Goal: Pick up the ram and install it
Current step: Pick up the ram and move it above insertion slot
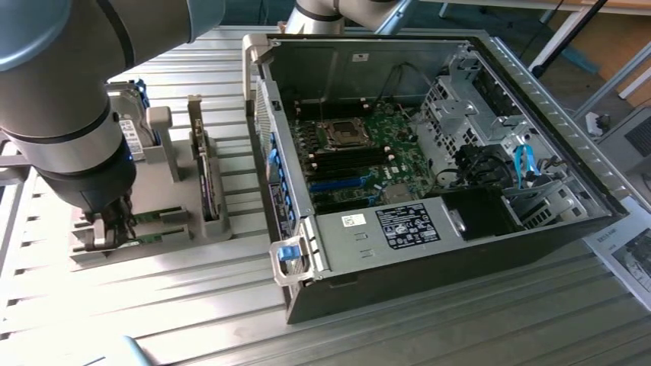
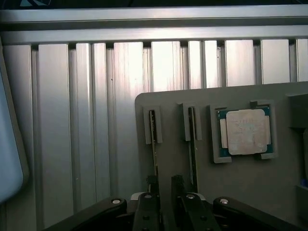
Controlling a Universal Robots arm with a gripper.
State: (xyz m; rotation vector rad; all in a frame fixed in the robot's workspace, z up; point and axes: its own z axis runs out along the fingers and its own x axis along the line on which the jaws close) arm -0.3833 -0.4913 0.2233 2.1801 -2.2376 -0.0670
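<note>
Two thin green ram sticks stand on edge in slots of a grey holder tray [image 2: 173, 106]: one ram stick [image 2: 153, 139] farther from the square silver processor [image 2: 245, 132], another [image 2: 192, 144] nearer to it. My gripper [image 2: 164, 185] hovers just over the tray, open, nothing between its dark fingers [image 2: 151, 192]. One fingertip overlaps the end of the farther stick. In the exterior view the gripper [image 1: 107, 232] is low over the tray's near end, beside green ram [image 1: 161, 219]. The open computer case shows the motherboard [image 1: 356, 156] with dark memory slots.
A dark expansion card [image 1: 203, 175] stands upright in the tray, between the gripper and the case wall [image 1: 267, 145]. The case has a blue latch [image 1: 290, 255] at its near corner. The table is ribbed aluminium [image 1: 152, 305]. Papers [image 1: 626, 252] lie at the exterior view's right.
</note>
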